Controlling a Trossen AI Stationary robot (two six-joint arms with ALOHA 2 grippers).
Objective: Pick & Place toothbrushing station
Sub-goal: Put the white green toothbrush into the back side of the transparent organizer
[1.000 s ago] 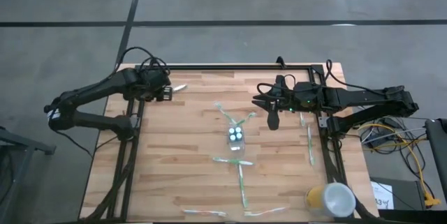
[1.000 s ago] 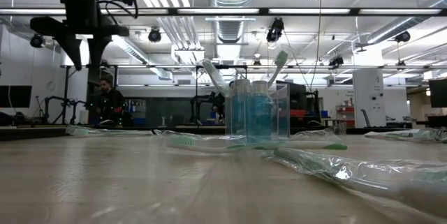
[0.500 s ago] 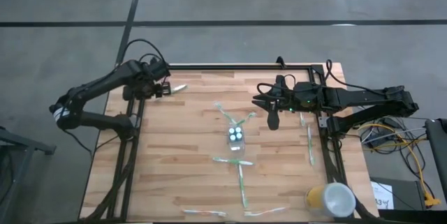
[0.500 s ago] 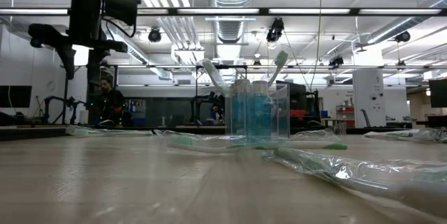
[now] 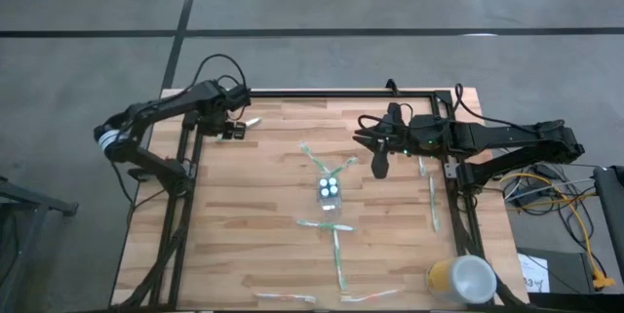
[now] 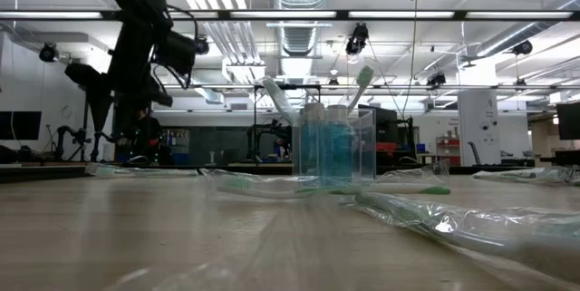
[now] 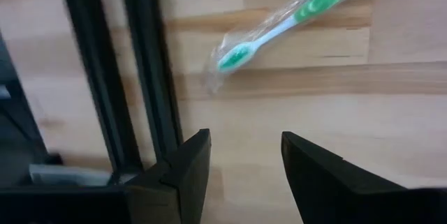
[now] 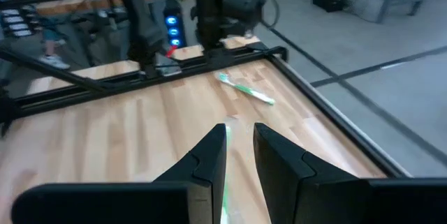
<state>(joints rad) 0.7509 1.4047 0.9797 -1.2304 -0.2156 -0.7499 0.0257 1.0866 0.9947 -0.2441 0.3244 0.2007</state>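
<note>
Wooden table (image 5: 263,206), wrapped toothbrush (image 7: 290,25) near left hand (image 7: 241,158)

A small clear cup (image 5: 331,192) stands upright near the middle of the table, well apart from both grippers. In it stand four tubes with white caps (image 5: 331,187) and two toothbrushes (image 6: 361,81), leaning out. More wrapped toothbrushes (image 5: 337,258) lie flat around the cup. One green toothbrush (image 7: 279,27) lies just ahead of the left gripper (image 7: 244,161).
</note>
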